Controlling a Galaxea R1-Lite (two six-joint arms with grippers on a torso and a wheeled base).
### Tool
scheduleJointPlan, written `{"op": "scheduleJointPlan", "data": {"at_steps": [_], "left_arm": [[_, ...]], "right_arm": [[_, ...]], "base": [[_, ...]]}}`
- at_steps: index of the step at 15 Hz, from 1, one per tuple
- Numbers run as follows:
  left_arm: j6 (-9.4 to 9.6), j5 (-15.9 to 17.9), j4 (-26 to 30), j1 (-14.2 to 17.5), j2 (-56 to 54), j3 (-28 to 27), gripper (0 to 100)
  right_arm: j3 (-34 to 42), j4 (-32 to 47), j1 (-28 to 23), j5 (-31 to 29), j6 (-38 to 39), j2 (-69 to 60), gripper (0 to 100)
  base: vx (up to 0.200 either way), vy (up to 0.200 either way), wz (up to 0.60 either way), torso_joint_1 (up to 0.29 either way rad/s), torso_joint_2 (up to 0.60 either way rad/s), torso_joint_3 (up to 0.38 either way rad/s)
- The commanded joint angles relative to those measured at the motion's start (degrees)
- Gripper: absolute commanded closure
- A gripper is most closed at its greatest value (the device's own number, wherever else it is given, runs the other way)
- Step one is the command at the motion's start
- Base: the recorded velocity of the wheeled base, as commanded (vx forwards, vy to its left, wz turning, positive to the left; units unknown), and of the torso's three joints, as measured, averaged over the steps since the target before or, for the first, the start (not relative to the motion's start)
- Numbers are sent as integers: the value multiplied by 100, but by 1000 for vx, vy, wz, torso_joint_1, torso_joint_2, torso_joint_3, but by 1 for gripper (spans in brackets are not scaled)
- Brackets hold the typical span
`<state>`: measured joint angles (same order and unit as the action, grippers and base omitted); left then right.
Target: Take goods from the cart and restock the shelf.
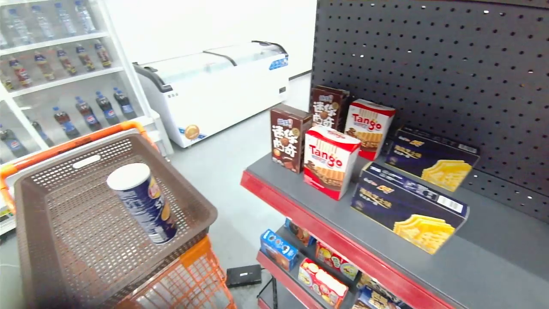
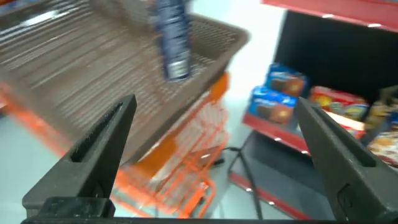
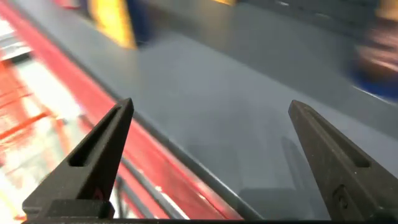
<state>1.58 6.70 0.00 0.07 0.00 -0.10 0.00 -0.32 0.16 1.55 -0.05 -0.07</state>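
At the cart side, my left claw (image 2: 211, 162) hangs with its fingers spread wide and nothing between them. It faces the brown perforated basket (image 1: 199, 206) seated on the orange cart (image 1: 193, 274). One item is on record there: a blue crisp canister (image 1: 143, 201) with a white lid, standing on end near the right-hand side of the basket floor, clear of both claws. My right claw (image 3: 211, 155) is likewise spread and empty, held over a bare stretch of the grey shelf (image 1: 493, 257).

Assessment of progress: the shelf carries two brown chocolate boxes (image 1: 288, 137), two red-and-white wafer boxes (image 1: 331, 162) and two dark blue flat boxes (image 1: 407, 206). The canister is, by my judgement, the only stock left to move, and its pick is not yet begun. Open deck is available at the shelf's near end.

Surface: flat grey deck, red front edge, black pegboard (image 1: 429, 64) behind, and biscuit packs (image 1: 279, 249) on the tier below.

Room: pale floor, a white chest freezer (image 1: 214, 90), and a drinks cooler (image 1: 64, 77) behind the cart.
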Motion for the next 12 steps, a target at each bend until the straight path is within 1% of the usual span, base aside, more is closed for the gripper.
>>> {"op": "scheduleJointPlan", "data": {"at_steps": [1, 6, 7, 8, 9, 10, 11, 12], "left_arm": [[0, -3, 0, 1, 0, 1, 0], [0, -20, 0, 1, 0, 1, 0], [0, -46, 0, 10, 0, 1, 0], [17, -152, -53, 10, 0, -25, 0], [237, -231, 211, -78, 729, -1221, 0], [255, -328, 466, -42, 1529, -1854, 0], [255, -398, 580, -42, 2127, -2267, 0], [255, -424, 554, -42, 3199, -2460, 0]], "right_arm": [[0, -3, 2, 3, -4, 7, 0], [0, -3, 2, 3, 5, 7, 0], [0, -3, 2, 3, 5, 7, 0], [0, -3, 2, 3, 5, 7, 0], [0, -3, 2, 3, 5, 7, 0], [0, -3, 2, 3, 5, 7, 0], [0, -3, 2, 3, 5, 7, 0], [0, -3, 2, 3, 5, 7, 0]], "base": [[0, 0, 600, 2, 2, 7], [0, 0, 0, 0, 0, 0], [0, 0, 0, 0, 0, 0], [0, 0, 0, 0, 0, 0], [0, 0, 0, 0, 0, 0], [0, 0, 0, 0, 0, 0], [0, 0, 0, 0, 0, 0], [0, 0, 0, 0, 0, 0]]}}
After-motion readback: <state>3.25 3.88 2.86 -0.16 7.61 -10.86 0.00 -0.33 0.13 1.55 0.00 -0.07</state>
